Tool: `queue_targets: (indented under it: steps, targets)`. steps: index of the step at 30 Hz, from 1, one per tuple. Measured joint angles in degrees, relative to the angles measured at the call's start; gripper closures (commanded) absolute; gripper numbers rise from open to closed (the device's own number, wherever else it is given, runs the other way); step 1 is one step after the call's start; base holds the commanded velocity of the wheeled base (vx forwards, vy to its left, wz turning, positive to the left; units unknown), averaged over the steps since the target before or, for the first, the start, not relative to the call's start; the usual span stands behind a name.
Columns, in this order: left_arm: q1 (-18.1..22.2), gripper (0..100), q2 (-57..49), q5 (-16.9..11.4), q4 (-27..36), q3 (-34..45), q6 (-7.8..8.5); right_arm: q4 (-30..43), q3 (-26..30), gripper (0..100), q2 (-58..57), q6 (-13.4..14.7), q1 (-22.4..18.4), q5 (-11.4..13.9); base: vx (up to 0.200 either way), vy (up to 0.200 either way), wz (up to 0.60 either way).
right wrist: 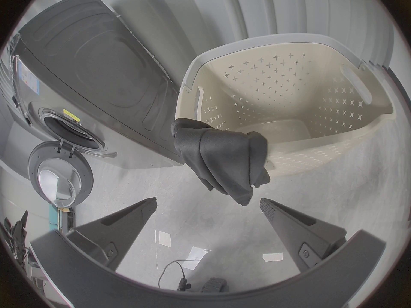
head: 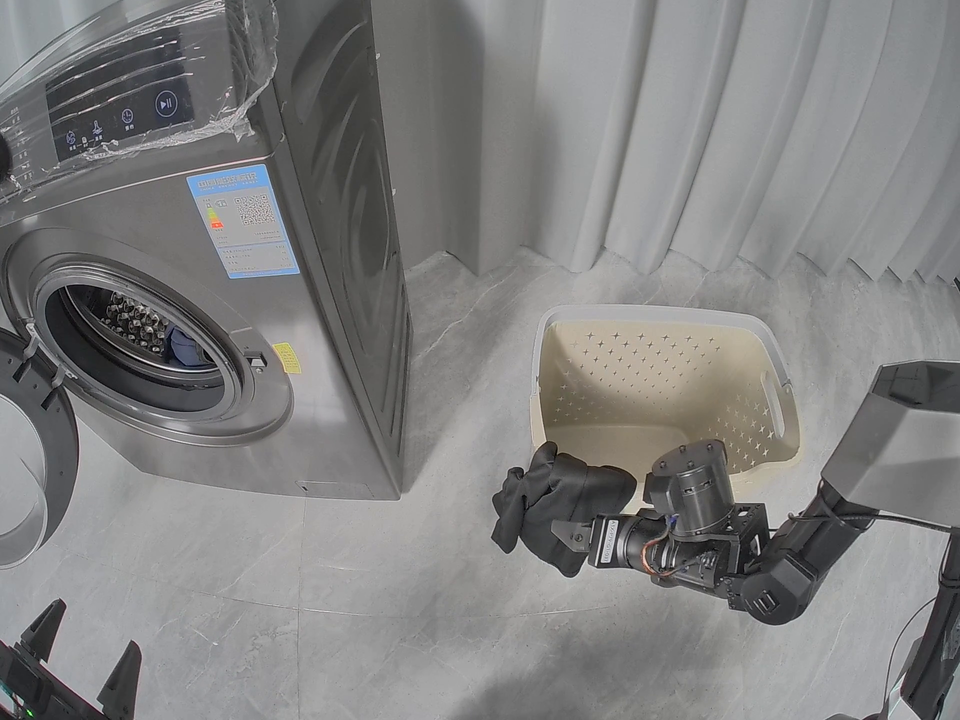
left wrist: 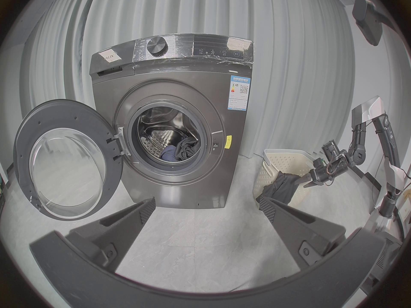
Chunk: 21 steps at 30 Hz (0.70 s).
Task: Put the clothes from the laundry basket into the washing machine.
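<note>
Head view: dark garment (head: 560, 497) hangs at laundry basket (head: 650, 309) corner, 9 o'clock off my right pincer (head: 566, 536) (jaws spread wide, gripping nothing); washer drum (head: 135, 342) at 10 o'clock.

Head camera is looking down on washing machine (head: 250, 282) and laundry basket (head: 650, 314); both wrist cameras are sharing them, right one nearer.

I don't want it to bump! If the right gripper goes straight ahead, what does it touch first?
Most likely the dark garment hanging over the laundry basket rim, straight ahead of the open right gripper, though depth is unclear.
</note>
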Motion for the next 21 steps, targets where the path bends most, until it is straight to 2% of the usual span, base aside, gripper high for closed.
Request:
queue_targets:
  steps: [12, 13, 21]
  targets:
    - [0.0, 0, 0.0, 0.09, 0.0, 0.0, -0.09, 0.24, -5.78, 0, 4.96, 1.95, -1.07, -0.35, 0.0, 0.0, 0.0]
    - [0.0, 0, 0.0, 0.09, 0.0, 0.0, -0.09, 0.37, -6.25, 100, 5.32, 1.95, -1.22, -0.71, 0.0, 0.0, 0.0]
    - [0.0, 0, 0.0, 0.3, 0.02, 0.0, -0.23, 0.57, -9.47, 100, 7.5, 2.01, -1.99, -1.5, 0.0, 0.0, 0.0]
